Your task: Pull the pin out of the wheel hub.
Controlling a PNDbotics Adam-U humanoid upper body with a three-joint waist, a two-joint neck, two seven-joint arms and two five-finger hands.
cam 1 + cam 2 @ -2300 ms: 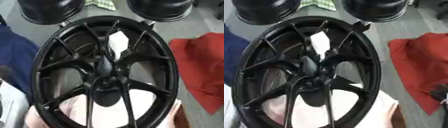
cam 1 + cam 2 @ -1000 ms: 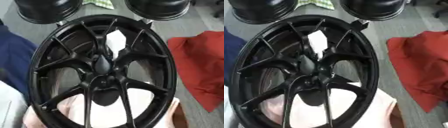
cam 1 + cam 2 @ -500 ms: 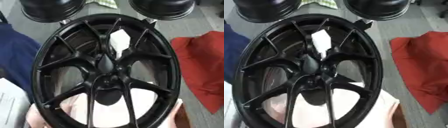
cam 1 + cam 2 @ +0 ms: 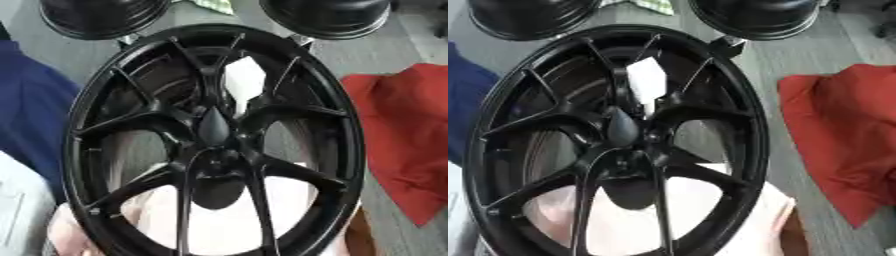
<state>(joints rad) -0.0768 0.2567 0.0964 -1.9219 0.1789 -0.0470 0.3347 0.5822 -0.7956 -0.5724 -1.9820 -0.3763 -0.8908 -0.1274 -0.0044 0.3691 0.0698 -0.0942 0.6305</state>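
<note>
- A black wheel hub (image 4: 210,145) with thin spokes fills the middle of my view, resting on a pale pinkish surface (image 4: 710,220) that shows through its lower openings.
- A black pointed pin (image 4: 213,127) sits at the centre of the wheel hub, where the spokes meet.
- A white tag (image 4: 243,80) shows just above the pin.
- Two more black rims (image 4: 101,17) lie beyond the wheel hub, a red cloth (image 4: 402,145) to its right, a blue cloth (image 4: 31,105) to its left.
- Neither robot hand appears in view, so I cannot tell how open they are.

Black spoked wheel hub (image 4: 214,145) fills the middle, tilted. A dark pointed pin (image 4: 213,126) stands at its center, white piece (image 4: 244,81) toward 12 o'clock.
</note>
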